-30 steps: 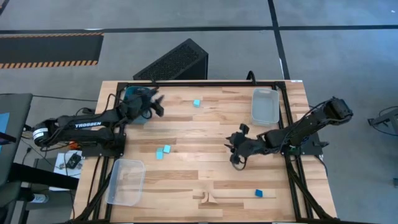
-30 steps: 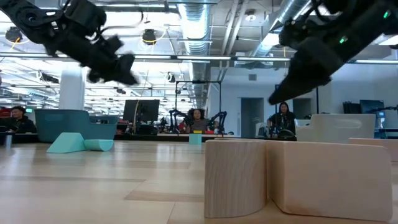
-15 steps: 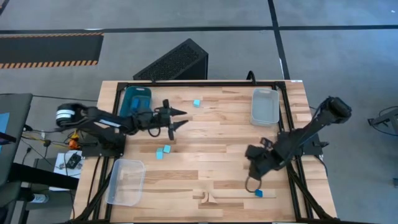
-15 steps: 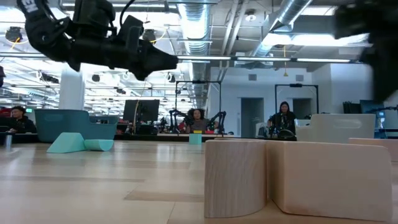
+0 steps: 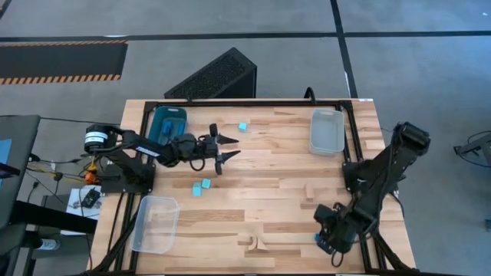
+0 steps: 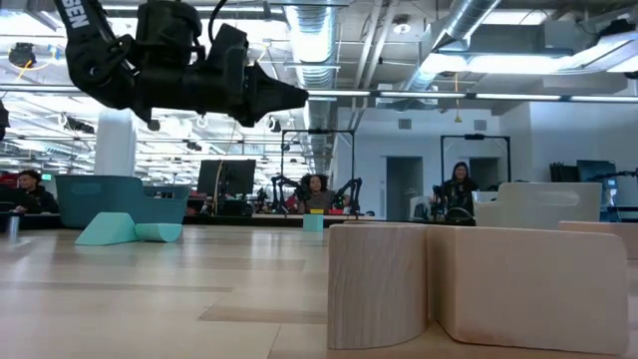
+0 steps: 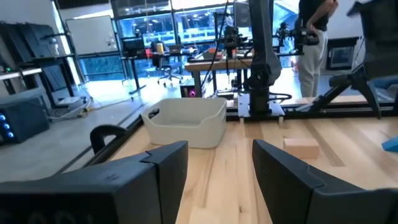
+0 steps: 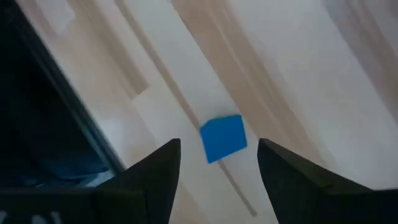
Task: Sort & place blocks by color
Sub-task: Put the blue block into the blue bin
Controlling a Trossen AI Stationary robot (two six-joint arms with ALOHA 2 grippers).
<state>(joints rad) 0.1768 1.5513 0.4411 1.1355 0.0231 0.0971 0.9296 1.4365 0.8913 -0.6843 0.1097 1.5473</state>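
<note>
Right end effector (image 5: pixel 326 236) now down at the near right corner of the worktop (image 5: pixel 261 172), swung in from mid-table over the last second. Fingers spread wide, nothing held, poised directly over the blue block (image 8: pixel 223 137) — wrist view shows the block centred between them, flat on the wood. Looks like a grasp approach, not yet closed. In the high view the arm covers most of that block.

Left end effector (image 5: pixel 223 146) pushed out from the teal bin (image 5: pixel 168 123) toward table centre, hanging above the worktop, fingers open and empty. Probably lining up on one of the turquoise blocks.

Block positions:
- turquoise cube (image 5: pixel 242 127) near the far edge, just beyond the left end effector
- turquoise pair (image 5: pixel 201 186) mid-left, touching or nearly so
- bare wood block (image 5: pixel 309 190) right of centre
- bare wood pieces (image 5: pixel 255 244) at the near edge, one with a rounded end, close against the low camera (image 6: pixel 379 283)

Sorting mostly undone — light-grey tray (image 5: pixel 326 131) far right and clear tray (image 5: pixel 156 223) near left both look empty; blue blocks visible in the teal bin.

Materials: worktop is striped butcher-block wood, smooth. Painted blocks matte, square-edged. Near-left tray thin translucent plastic, rounded corners. Small flat block — needs a centred pinch, else may skid on the smooth surface.
</note>
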